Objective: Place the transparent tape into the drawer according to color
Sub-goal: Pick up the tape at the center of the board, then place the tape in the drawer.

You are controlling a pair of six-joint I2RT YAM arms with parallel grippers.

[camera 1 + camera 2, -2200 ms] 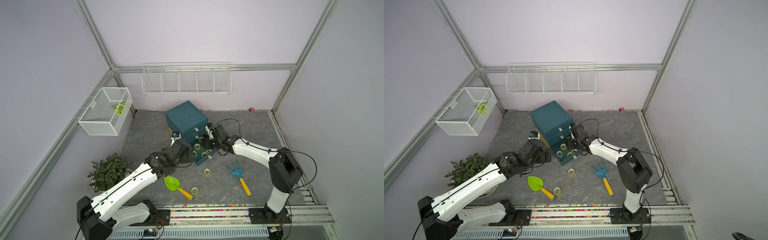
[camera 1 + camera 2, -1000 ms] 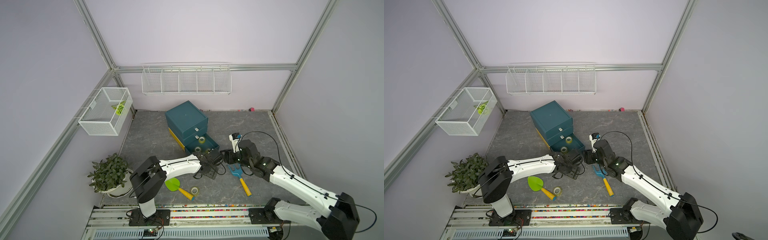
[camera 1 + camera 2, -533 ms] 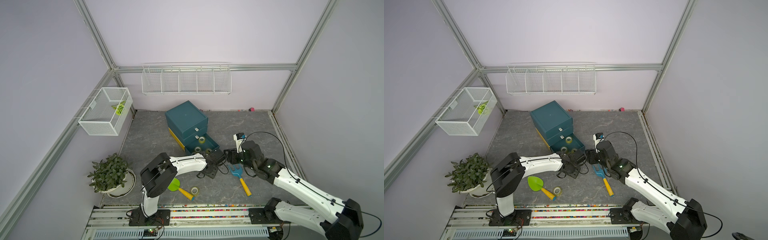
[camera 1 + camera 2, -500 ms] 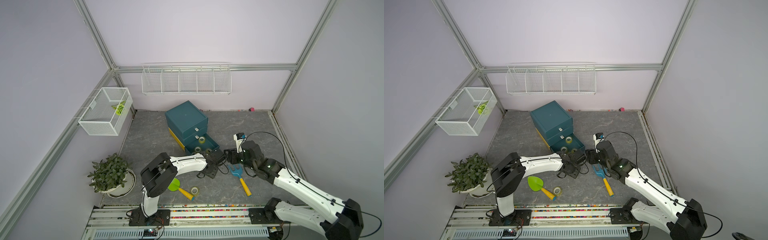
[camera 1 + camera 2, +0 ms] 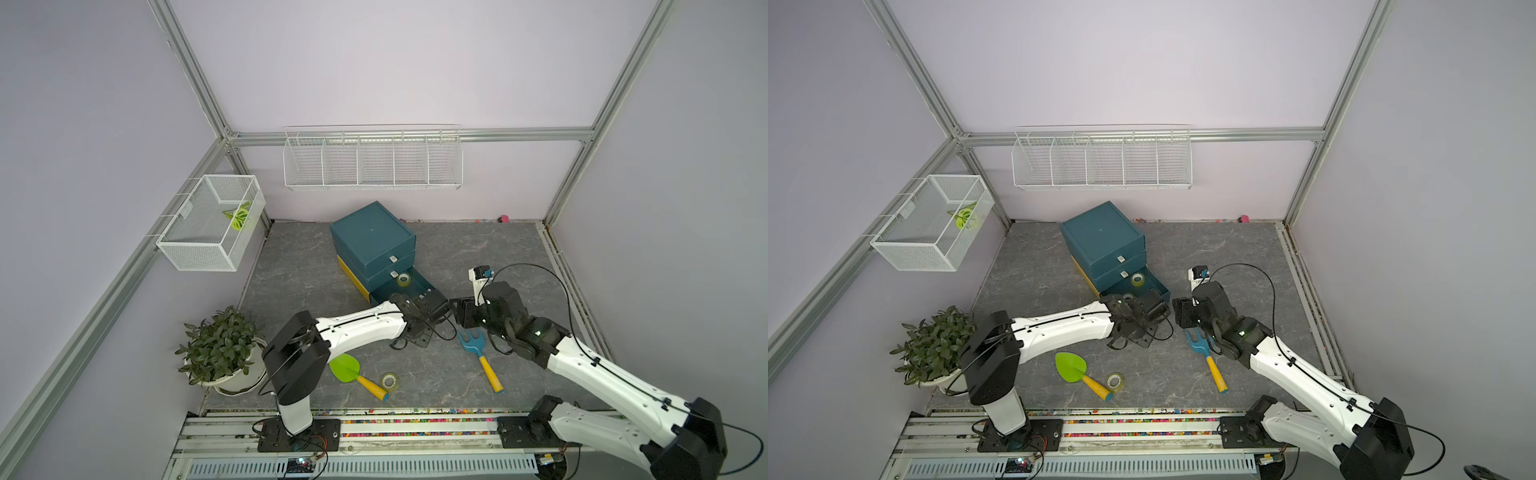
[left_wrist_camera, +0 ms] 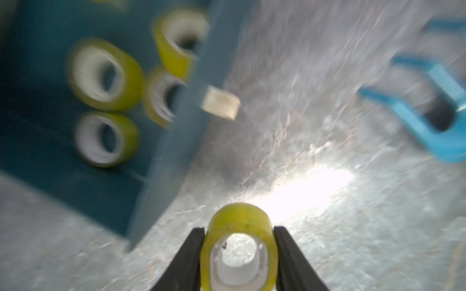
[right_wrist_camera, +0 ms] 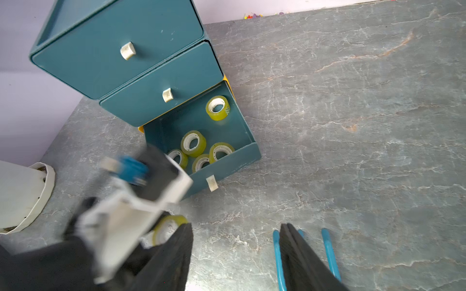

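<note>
Your left gripper (image 6: 239, 229) is clamped on a yellow-green tape roll (image 6: 239, 216), one black finger on each curved side. The roll's bore faces the wrist camera, so its axis runs back along the gripper, and the grey floor (image 6: 327, 226) shows through the white core. It sits just outside the front corner of the open bottom drawer (image 7: 248, 153). Whether it is lifted or touching the floor cannot be told. Your right gripper (image 7: 237, 226) stands with its jaws apart and nothing between them, near the left one, with the tines of the blue toy rake (image 7: 327, 252) beside one finger. The right wrist view shows five rolls (image 7: 193, 143) in that drawer, four crowded at the front wall and one at the back. The left wrist view shows only four, blurred. In both top views the held roll is hidden under the left gripper. There you see a loose roll (image 5: 389, 380) lying flat, bore up, just beside the handle of the green toy shovel (image 5: 345, 368), well apart from the drawer unit (image 5: 372, 237).
</note>
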